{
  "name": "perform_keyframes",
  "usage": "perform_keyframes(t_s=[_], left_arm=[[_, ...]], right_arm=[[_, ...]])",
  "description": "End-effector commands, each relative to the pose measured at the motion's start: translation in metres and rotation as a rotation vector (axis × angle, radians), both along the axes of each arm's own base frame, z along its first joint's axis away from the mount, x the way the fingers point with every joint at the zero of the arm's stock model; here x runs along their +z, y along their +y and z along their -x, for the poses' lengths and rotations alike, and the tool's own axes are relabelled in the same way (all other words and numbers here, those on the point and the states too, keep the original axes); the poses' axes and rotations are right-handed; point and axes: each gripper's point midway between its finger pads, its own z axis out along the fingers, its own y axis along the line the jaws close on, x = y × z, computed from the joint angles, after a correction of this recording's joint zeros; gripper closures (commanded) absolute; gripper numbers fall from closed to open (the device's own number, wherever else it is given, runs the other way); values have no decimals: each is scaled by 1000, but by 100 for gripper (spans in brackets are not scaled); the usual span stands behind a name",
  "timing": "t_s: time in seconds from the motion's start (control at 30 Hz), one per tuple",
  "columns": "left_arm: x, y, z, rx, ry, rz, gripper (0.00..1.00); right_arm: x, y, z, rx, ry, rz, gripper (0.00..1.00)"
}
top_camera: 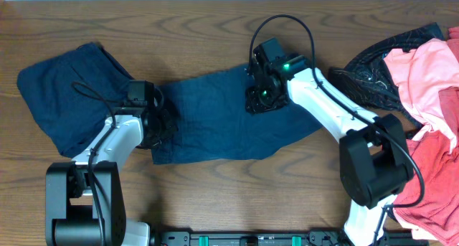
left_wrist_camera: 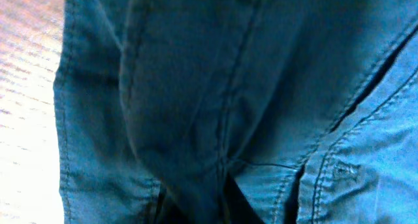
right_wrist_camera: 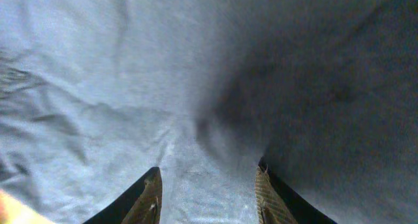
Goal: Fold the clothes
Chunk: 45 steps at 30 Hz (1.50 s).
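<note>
The dark navy shorts (top_camera: 215,120) lie spread across the middle of the table, with a separate navy cloth at the far left. My left gripper (top_camera: 156,124) sits at their left end, near the front edge. In the left wrist view the shorts (left_wrist_camera: 228,87) fill the frame with seams and a pocket edge. A ridge of cloth runs down into the jaws, which the cloth hides. My right gripper (top_camera: 259,97) hovers over the shorts' upper right edge. Its fingers (right_wrist_camera: 209,191) are spread apart, open, above the cloth (right_wrist_camera: 196,74).
A pile of other clothes lies at the right edge: a black patterned piece (top_camera: 373,74), a salmon-pink piece (top_camera: 419,70) and a red piece (top_camera: 430,181). Bare wood table (top_camera: 143,20) shows at the back and front.
</note>
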Motion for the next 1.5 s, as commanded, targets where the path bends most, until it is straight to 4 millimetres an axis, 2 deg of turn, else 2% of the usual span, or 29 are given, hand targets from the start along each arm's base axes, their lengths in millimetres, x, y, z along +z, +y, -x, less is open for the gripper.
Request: perform_keyframes(t_s=[0.0,0.03,0.13,0.2,0.23,0.3,0.37,0.53,0.67,0.77,0.83,0.87,0.93,1.03,1.1,1.17,1.27,1.3,1.4,1.47], left_arm=[[-6,-5,6,-59,14,17,93],[-6,-5,6,-59,14,17,90],[-5,-1,5,-55,9,-3,48],[-3,9,4,-42,5,-62,8],[-2,17,4,-32,1,-106,3],[3,31,3,-14,-9,-186,2],[7,36,2,-5,-20,-219,2],[2,36,3,20,-4,-211,2],[-10,36,6,19,30,-211,2],[-21,27,8,6,60,-162,0],[-26,19,8,-5,67,-113,10],[-28,15,7,-10,68,-94,20],[-29,11,5,-41,59,-76,48],[-26,11,6,-91,53,-82,75],[-18,11,9,-120,69,-87,90],[-1,11,9,-119,80,-86,94],[35,11,3,-118,58,-87,94],[52,11,0,-118,38,-88,94],[96,9,-10,-117,-37,-79,94],[128,-2,-18,-131,-121,-23,94]], right_arm=[[-16,-1,7,1,37,35,55],[-17,-1,8,1,40,36,55],[-17,-1,8,0,41,39,55],[-17,-2,8,-1,43,42,55],[-18,-3,9,-1,45,43,55],[-18,-4,9,-1,45,48,54],[-18,-4,9,-1,44,51,54],[-19,-5,9,-3,45,56,54],[-19,-5,10,-3,49,57,55],[-19,-6,11,-3,54,61,54],[-19,-6,11,-4,53,63,54],[-19,-6,11,-4,53,63,54],[-19,-6,10,-8,53,63,54],[-19,-6,11,-7,54,63,56],[-21,-6,11,-6,59,62,63],[-24,-1,15,3,80,42,70],[-34,13,24,34,129,-3,81],[-39,20,29,56,148,-20,83],[-53,47,47,119,210,-91,86],[-62,78,65,198,250,-178,87]])
